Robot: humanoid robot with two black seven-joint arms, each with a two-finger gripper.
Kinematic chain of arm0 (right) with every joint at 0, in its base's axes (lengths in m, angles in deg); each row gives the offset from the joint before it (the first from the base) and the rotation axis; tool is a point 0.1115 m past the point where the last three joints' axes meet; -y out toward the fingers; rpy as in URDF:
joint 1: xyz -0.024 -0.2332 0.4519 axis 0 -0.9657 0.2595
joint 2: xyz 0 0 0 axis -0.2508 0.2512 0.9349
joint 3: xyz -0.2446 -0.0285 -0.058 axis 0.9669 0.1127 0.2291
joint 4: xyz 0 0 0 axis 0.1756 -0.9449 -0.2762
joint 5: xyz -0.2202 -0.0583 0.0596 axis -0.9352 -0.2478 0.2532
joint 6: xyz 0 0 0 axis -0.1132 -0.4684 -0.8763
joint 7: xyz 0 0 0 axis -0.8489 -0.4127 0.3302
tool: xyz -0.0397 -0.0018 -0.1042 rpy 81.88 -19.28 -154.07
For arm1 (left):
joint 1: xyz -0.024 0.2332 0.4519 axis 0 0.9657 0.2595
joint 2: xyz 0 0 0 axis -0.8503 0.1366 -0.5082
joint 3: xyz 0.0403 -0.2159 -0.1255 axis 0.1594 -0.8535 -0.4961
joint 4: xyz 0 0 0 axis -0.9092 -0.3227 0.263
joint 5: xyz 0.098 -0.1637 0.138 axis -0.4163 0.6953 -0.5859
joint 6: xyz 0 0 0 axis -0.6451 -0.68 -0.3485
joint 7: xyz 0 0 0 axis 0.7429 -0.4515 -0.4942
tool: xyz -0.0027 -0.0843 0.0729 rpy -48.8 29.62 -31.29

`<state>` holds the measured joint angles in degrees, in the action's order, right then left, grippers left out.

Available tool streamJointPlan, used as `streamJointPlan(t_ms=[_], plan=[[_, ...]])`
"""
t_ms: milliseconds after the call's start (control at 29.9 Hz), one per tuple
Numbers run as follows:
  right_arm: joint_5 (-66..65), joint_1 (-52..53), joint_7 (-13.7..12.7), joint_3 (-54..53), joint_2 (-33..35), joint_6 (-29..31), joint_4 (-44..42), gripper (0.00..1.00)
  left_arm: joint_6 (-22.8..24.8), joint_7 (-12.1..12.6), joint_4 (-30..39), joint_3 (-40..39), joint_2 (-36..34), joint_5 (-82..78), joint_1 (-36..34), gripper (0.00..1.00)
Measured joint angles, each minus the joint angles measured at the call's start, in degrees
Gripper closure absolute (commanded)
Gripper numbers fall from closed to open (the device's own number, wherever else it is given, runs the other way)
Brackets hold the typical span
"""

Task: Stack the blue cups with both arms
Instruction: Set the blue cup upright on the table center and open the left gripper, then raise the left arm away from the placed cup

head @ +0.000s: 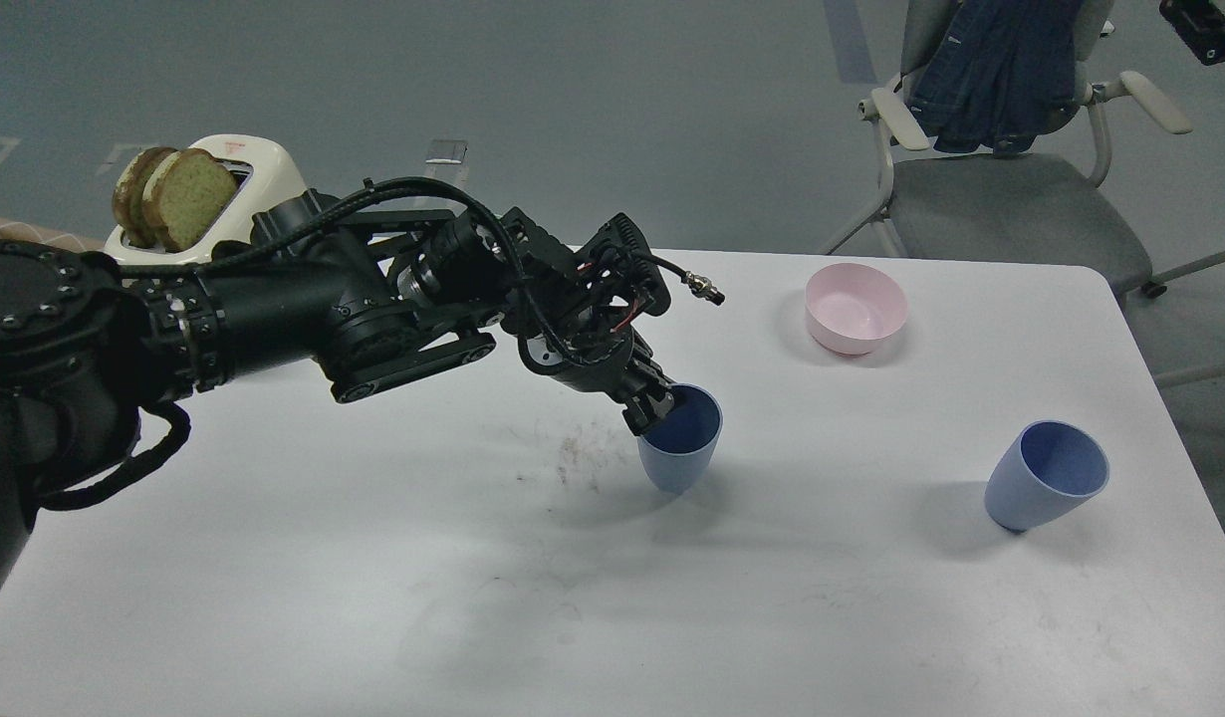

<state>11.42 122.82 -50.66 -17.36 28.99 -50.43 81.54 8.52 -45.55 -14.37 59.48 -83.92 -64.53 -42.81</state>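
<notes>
Where rim begins, left tool [657,403] on cup [680,443]

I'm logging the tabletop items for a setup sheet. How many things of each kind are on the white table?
Matte periwinkle-blue tumbler cups: 2
Pale pink round bowl: 1
White toaster holding bread slices: 1
Total: 4
</notes>
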Motion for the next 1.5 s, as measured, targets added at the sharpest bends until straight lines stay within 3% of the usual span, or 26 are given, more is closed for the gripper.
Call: streamJointPlan(t_ms=[33, 67, 434, 501, 535, 568, 835, 1136, 1503], plan=[[0.0, 0.0, 0.0, 0.0, 0.0, 0.0, 0.0, 0.0, 0.0, 0.0, 0.13, -0.05, -0.37, 0.17, 0.0, 0.68], [0.0, 0.0, 0.0, 0.0, 0.0, 0.0, 0.0, 0.0, 0.0, 0.0, 0.35, -0.09, -0.69, 0.29, 0.0, 0.6], [0.13, -0.12, 0.0, 0.0, 0.32, -0.02, 0.07, 0.0, -0.01, -0.01, 2.19, -0.01, -2.84, 0.68, 0.81, 0.56], [0.16, -0.12, 0.03, 0.0, 0.46, -0.02, 0.08, 0.0, -0.01, -0.01, 2.19, 0.03, -3.13, 1.15, 0.87, 0.46], [0.17, -0.18, 0.06, 0.0, 0.52, -0.02, 0.11, 0.0, -0.01, -0.02, 2.21, 0.04, -3.28, 1.67, 0.87, 0.3], [0.17, -0.34, 0.08, 0.0, 0.57, -0.02, 0.14, 0.0, -0.01, -0.02, 2.22, 0.04, -3.52, 2.32, 0.87, 0.24], [0.17, -1.51, 0.09, -0.07, 1.4, -0.02, 0.25, 0.0, -0.01, -0.02, 5.13, -0.73, -8.26, 10.51, -4.11, 0.06], [-4.39, -7.87, 0.1, 0.99, 11.14, 0.0, 7.48, 0.0, -0.02, -0.02, 2.93, -11.32, -14.79, 40.92, -9.56, 0.03], [-26.82, -20.09, 0.2, 1.4, 25.47, 0.02, 21.13, 0.0, -2.2, -0.01, -9.36, -20.64, -15.23, 69.12, 1.76, 0.03]])
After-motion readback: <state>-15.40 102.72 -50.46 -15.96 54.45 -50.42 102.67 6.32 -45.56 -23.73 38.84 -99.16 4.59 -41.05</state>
